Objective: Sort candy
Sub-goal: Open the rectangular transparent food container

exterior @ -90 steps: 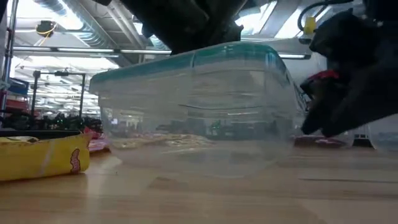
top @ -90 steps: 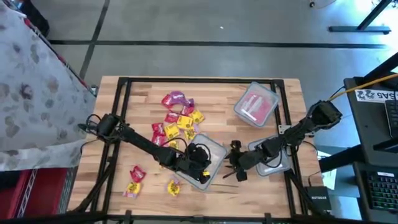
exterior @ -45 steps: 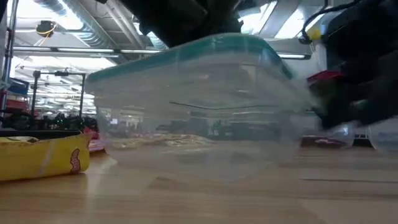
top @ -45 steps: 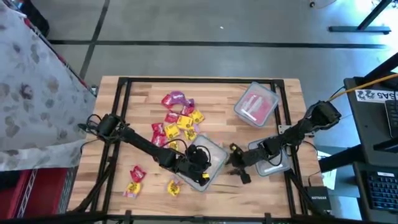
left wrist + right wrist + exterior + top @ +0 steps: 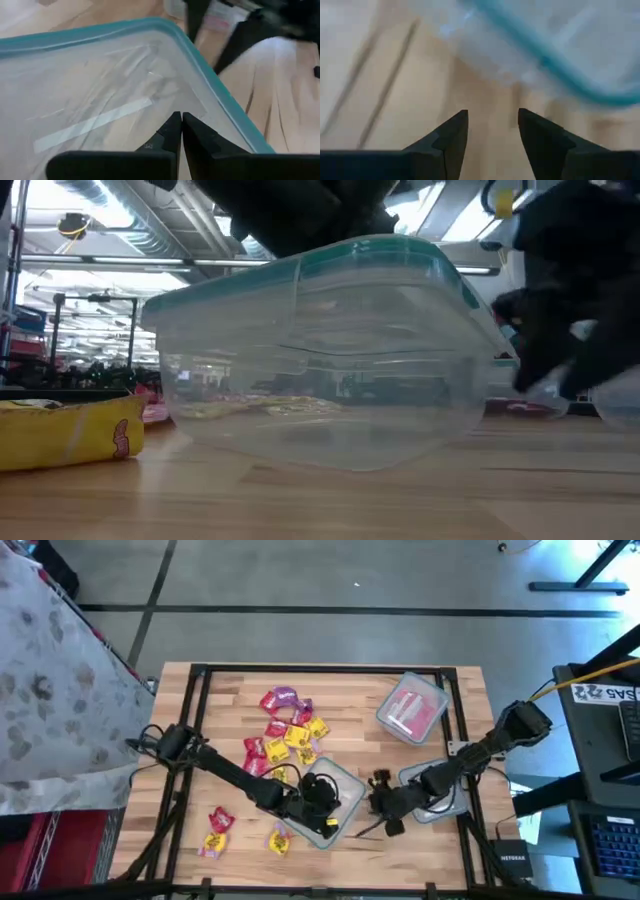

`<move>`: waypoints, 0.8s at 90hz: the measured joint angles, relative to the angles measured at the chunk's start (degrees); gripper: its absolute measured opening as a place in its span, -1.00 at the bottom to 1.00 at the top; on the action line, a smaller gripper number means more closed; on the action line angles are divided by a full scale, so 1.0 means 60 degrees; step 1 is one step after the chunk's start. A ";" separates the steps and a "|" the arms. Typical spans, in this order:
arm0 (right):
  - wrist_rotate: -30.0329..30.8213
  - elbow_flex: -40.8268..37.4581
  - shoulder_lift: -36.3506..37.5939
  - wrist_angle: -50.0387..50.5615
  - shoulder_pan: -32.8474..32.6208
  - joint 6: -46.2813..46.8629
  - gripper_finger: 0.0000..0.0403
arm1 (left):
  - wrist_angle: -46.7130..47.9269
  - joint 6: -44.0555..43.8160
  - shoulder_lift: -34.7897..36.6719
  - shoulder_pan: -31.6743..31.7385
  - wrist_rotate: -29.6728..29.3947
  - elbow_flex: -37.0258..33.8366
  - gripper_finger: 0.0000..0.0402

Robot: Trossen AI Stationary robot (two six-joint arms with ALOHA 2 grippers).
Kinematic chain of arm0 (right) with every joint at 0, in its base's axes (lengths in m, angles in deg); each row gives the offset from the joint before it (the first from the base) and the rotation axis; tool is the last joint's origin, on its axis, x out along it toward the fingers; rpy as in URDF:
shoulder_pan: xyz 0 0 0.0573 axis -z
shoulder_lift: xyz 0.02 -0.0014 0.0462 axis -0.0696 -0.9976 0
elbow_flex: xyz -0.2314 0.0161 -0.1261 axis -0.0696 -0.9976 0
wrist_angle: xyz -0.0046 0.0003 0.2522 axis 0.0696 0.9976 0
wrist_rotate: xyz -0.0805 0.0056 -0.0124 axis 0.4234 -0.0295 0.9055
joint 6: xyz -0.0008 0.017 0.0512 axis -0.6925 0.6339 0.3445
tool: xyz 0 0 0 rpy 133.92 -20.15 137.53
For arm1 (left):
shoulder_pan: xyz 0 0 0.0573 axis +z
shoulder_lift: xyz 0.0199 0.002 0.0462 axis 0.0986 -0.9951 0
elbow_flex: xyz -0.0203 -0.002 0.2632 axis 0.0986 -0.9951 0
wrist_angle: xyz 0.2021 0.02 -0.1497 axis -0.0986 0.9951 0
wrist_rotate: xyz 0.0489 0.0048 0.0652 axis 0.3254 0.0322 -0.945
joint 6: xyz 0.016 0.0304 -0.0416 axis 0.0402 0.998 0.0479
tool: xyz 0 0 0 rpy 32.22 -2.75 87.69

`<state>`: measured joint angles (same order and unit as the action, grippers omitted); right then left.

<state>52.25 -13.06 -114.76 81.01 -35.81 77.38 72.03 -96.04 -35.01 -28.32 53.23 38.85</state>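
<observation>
Most candy [image 5: 285, 735] lies unsorted on our bench [image 5: 340, 690]. Nearest, our left gripper [image 5: 181, 131], jaws clenched, hangs over the clear tub [image 5: 335, 802]; our right gripper [image 5: 492, 132], jaws parted, waits beside. Farther off, another tub [image 5: 410, 710] holds pink sweets.

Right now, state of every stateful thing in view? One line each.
Near tub: lid on, tilted, left end effector shut on top of it.
Right end effector: open, empty, beside that tub.
Far tub: holds red candy.
Third tub: under the right arm, contents unclear.
Candy pile: loose on the table, unsorted.
</observation>
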 joint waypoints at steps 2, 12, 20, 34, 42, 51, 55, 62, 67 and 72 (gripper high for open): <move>0.0137 -0.0042 -0.0043 -0.0089 0.0027 0.0005 -0.20 | -0.0016 0.0015 0.0000 0.0001 -0.0005 0.0000 -1.00; 0.0301 -0.0176 -0.0265 -0.0735 0.0063 0.0005 -0.20 | -0.0044 0.0014 -0.0004 0.0001 -0.0009 0.0000 -1.00; -0.0083 -0.0175 -0.0277 -0.1310 0.0037 -0.0231 -0.20 | -0.0061 0.0026 -0.0004 0.0001 -0.0023 0.0000 -1.00; -0.1189 -0.0125 -0.0142 -0.1962 -0.0309 -0.0704 -0.20 | -0.0235 0.0231 -0.0040 -0.0007 0.0145 0.0000 -1.00; -0.1548 0.0212 0.0243 -0.1449 -0.0662 -0.0928 -0.20 | -0.0320 0.0273 -0.0052 -0.0018 0.0254 0.0000 -1.00; -0.1727 0.0762 0.0642 -0.0097 -0.0955 -0.1028 -0.20 | -0.0380 0.0277 -0.0080 -0.0039 0.0113 0.0000 -1.00; -0.1438 0.0988 0.0838 0.0793 -0.1025 -0.1020 -0.20 | -0.0409 0.0296 -0.0129 -0.0039 0.0031 0.0000 -1.00; 0.0142 0.1357 0.0984 0.1846 -0.1022 -0.1010 -0.20 | -0.0484 0.0361 -0.0140 -0.0057 0.0013 0.0000 -1.00; 0.2013 0.1458 0.1091 0.2422 -0.1008 -0.0961 -0.20 | -0.0546 0.0389 -0.0161 -0.0057 0.0000 0.0000 -1.00; 0.3995 0.1486 0.1144 0.2916 -0.0867 -0.0801 -0.20 | -0.0597 0.0386 -0.0165 -0.0057 -0.0020 0.0000 -1.00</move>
<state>76.22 -4.14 -107.89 98.50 -41.01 72.58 68.45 -93.73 -36.00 -28.66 53.11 38.85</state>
